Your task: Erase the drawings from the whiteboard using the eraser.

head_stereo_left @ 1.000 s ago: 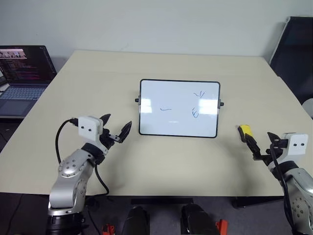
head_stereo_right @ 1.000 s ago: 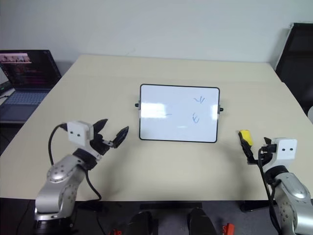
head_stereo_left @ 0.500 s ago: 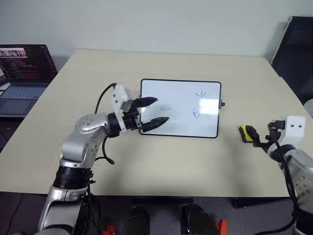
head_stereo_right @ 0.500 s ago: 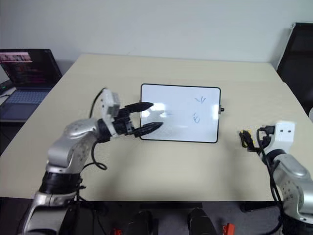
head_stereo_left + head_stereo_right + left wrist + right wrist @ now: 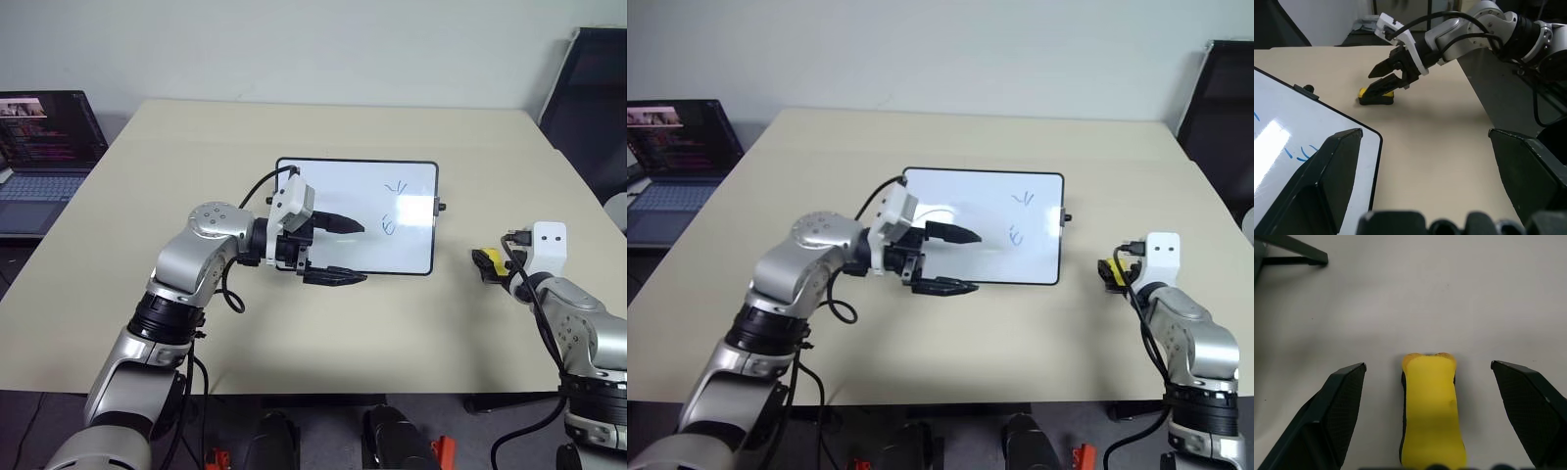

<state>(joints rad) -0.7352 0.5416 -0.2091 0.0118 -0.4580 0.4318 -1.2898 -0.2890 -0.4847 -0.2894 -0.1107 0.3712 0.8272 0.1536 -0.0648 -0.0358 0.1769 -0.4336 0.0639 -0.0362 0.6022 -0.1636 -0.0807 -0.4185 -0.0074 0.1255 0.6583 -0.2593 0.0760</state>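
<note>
Reaching in from both sides, two arms worked over one surface (image 5: 411,323) that carried one whiteboard (image 5: 411,257) and one eraser (image 5: 487,260).

One laptop (image 5: 44,147) sat open at the far left. The left gripper (image 5: 345,252) had swung right since a second earlier, from the bare surface to the whiteboard's near left part, fingers (image 5: 343,224) spread apart and holding nothing. Three blue drawings (image 5: 390,226) marked the whiteboard, which stood at the middle: a wavy dash largely behind the fingers, and a V-scribble and a loop toward its right side. The yellow eraser lay on the surface just right of the whiteboard, and the right gripper (image 5: 1426,396) had pushed forward to straddle it, fingers (image 5: 1334,416) wide open on either side, not touching it.
</note>
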